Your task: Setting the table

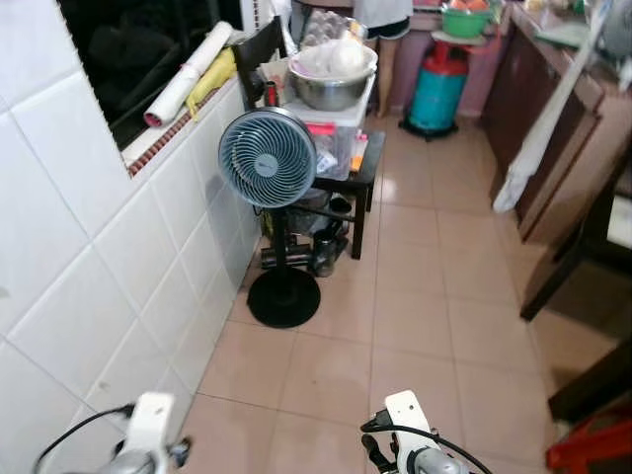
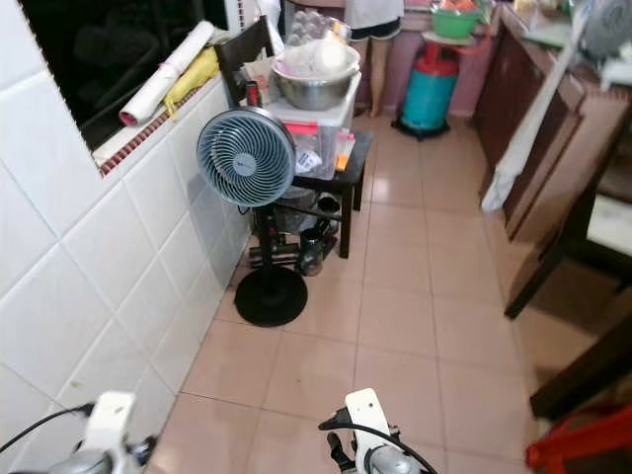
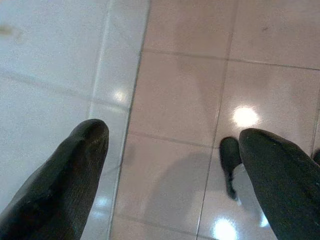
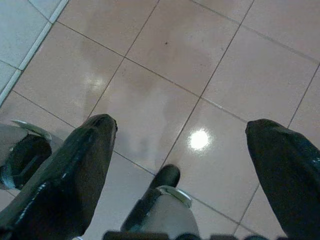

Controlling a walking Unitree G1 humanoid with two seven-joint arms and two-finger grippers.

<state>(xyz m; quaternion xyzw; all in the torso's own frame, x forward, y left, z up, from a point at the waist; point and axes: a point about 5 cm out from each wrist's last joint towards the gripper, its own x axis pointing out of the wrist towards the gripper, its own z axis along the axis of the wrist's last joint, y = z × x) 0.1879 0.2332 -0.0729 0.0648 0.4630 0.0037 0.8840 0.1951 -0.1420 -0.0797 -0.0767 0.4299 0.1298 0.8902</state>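
Left eye view: metal bowl (image 1: 332,87) sits well ahead of both tools (image 3: 170,150) (image 4: 180,145), spread, empty.

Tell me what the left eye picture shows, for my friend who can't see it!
A blue-grey standing fan stands on a pink tiled floor beside a white tiled wall. Behind it, a small dark table carries a big metal bowl on a clear box. The robot's two arms hang low at the bottom edge.
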